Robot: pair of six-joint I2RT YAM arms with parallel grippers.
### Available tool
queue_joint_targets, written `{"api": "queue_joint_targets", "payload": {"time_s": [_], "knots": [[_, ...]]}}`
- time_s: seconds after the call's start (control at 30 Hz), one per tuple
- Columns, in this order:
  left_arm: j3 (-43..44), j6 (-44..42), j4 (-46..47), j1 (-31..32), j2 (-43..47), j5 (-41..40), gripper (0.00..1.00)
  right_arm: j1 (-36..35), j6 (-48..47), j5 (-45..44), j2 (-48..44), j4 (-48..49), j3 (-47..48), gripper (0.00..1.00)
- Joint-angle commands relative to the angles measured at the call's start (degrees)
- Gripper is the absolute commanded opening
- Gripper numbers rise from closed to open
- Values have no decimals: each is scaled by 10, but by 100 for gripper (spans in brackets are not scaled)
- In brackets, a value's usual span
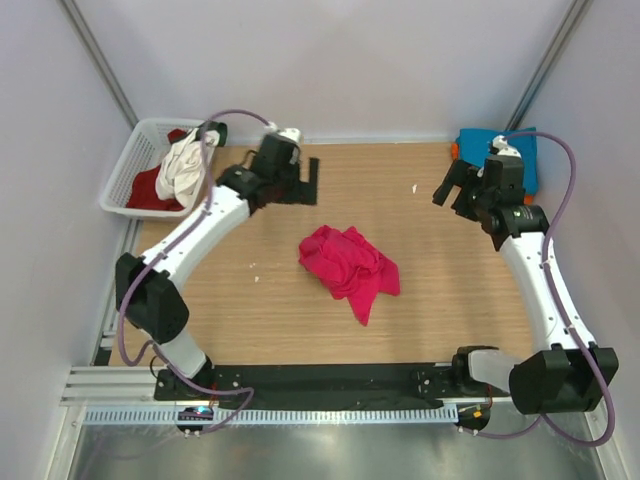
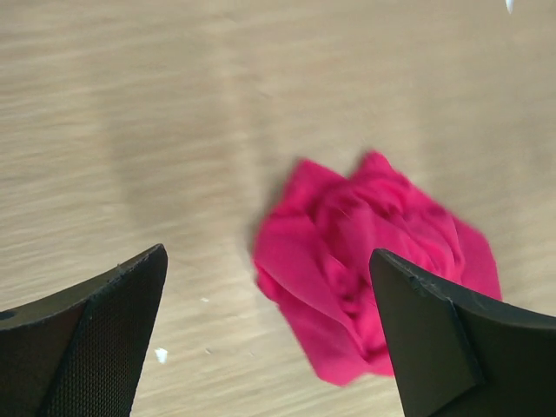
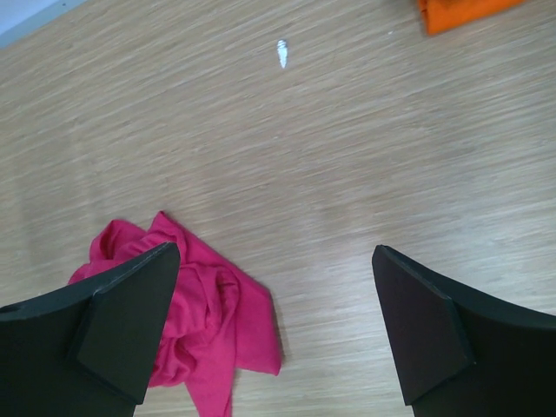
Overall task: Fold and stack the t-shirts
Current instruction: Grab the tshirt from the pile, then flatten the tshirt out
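Pink shirt (image 1: 348, 270) lies crumpled mid-frame on tabletop (image 1: 450, 300). Left fingers (image 2: 95, 339), right fingers (image 3: 113, 330) released, empty. Next, probably: spread flat.

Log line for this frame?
pink t-shirt: crumpled, centre, unheld | left gripper: open, empty | right gripper: open, empty | teal t-shirt: far-right corner

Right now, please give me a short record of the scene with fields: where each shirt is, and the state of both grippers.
pink t-shirt: crumpled, unfolded, mid-table
far right corner: teal-blue shirt, orange shirt showing at its edge
basket: white shirt and dark red shirt inside
left gripper: open, empty
right gripper: open, empty
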State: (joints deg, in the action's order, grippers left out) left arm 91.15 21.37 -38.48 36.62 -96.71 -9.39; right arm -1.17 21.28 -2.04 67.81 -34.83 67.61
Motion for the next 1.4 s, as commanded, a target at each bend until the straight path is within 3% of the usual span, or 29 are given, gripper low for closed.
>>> {"api": "queue_joint_targets", "payload": {"time_s": [0.0, 0.1, 0.23, 0.37, 0.4, 0.67, 0.87, 0.97, 1.0, 1.13, 1.37], "knots": [[23, 23, -20, -112, 49, 66, 100, -23, 31, 42, -16, 6, -18, 100], [-35, 34, -27, -129, 76, 90, 100, -58, 67, 52, -16, 20, -59, 100], [-207, 77, 38, -128, 136, 153, 94, -170, 107, 51, -15, 63, -133, 98], [-273, 90, 87, -129, 193, 209, 93, -241, 140, 23, 24, 109, -166, 95], [-280, 90, 97, -128, 200, 221, 93, -248, 154, -19, 38, 110, -167, 93], [-276, 78, 164, -94, 172, 227, 94, -265, 161, -62, 149, 179, -180, 58], [-262, 60, 167, -68, 148, 201, 95, -277, 154, -30, 190, 208, -173, 56], [-258, 56, 173, -64, 129, 215, 95, -283, 148, -30, 207, 230, -175, 47], [-255, 53, 175, -62, 122, 221, 94, -282, 151, -28, 212, 238, -175, 43], [-244, 25, 170, -39, 81, 206, 95, -284, 157, -32, 224, 244, -148, 3], [-220, 32, 197, -7, 28, 176, 93, -284, 98, -81, 171, 153, -47, 1]]}}
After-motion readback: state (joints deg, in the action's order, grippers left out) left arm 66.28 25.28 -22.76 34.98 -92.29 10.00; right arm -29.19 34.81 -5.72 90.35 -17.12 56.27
